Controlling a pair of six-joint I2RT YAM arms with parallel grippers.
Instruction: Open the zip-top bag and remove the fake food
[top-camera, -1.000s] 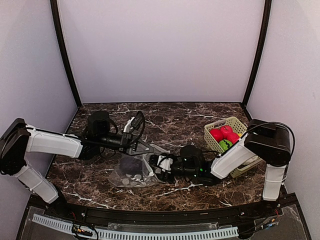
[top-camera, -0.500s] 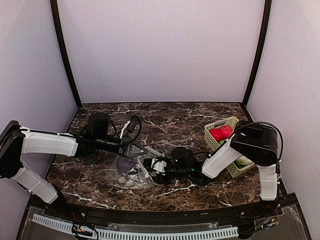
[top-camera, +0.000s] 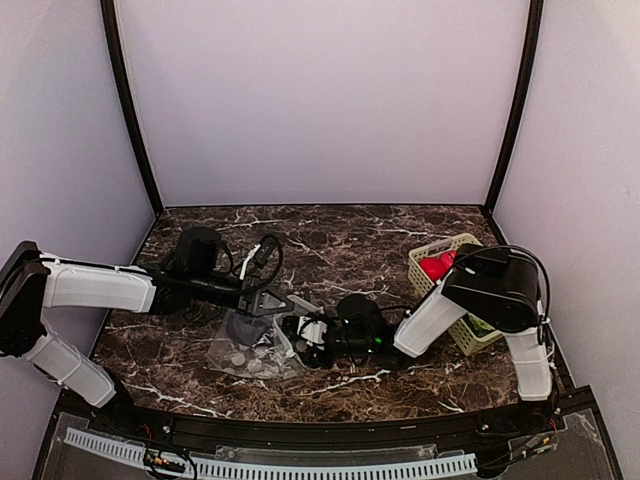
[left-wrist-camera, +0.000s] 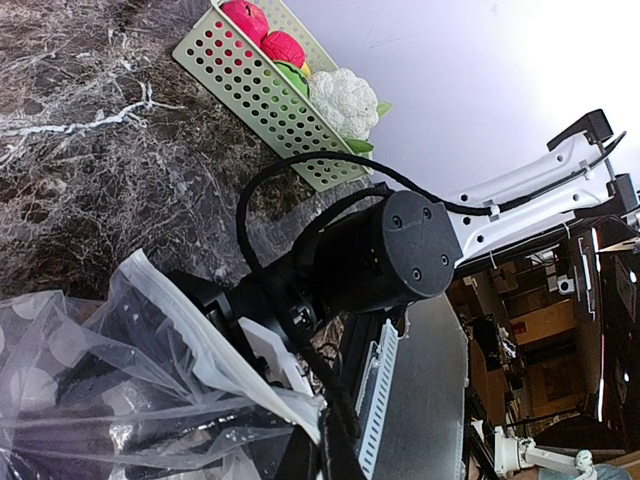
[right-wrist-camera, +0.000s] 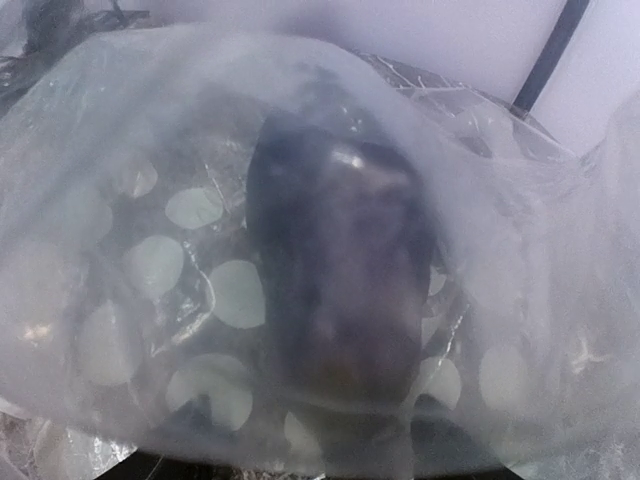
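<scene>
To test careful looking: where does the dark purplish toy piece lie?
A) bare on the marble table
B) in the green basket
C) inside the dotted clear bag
C: the right wrist view shows the dark purplish piece behind the dotted film of the zip-top bag.

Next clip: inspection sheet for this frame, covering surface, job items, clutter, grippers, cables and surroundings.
Surface: dark marble table, white veins.
Job's things: zip-top bag crumpled between the arms, dark purplish piece inside; red fruits and cauliflower in the basket.
Clutter: green toy in the basket.
Grippers: left gripper shut on the bag's rim; right gripper at the bag's mouth, jaws hidden.
Cables: black cable arching over each wrist.
Surroundings: plain pale walls, black corner posts.
</scene>
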